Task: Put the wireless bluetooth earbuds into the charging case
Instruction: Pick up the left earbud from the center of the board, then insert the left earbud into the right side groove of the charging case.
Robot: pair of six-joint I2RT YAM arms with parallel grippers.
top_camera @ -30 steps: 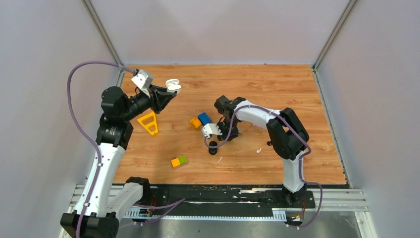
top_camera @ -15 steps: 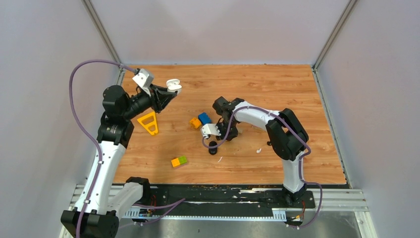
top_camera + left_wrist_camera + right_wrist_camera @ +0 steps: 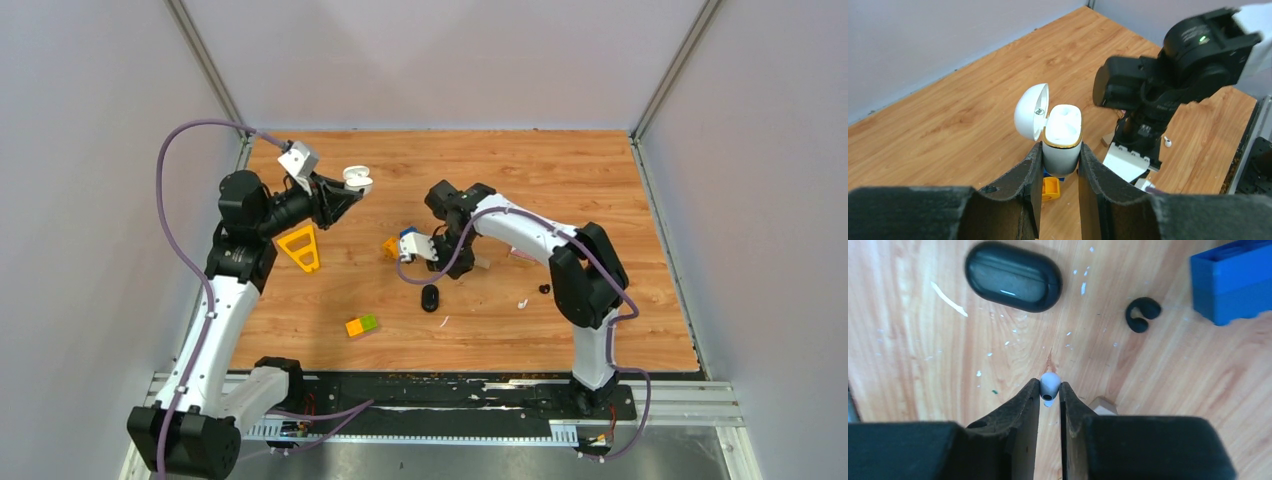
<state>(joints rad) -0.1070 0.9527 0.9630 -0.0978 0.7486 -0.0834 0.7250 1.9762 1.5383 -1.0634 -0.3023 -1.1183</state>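
Clamped left gripper [image 3: 1060,150] jaws on the white charging case [image 3: 1064,127], gold-rimmed, domed lid [image 3: 1030,111] hinged open, raised at far left over the wooden table [image 3: 600,170]. Pinched a tiny, smooth white earbud [image 3: 1050,382] in right gripper [image 3: 1050,388] jaws, near a black hook-shaped earbud [image 3: 1143,314].

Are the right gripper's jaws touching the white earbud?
Touching. The right wrist view shows the white earbud pinched between both jaws of the right gripper, no gap on either side.
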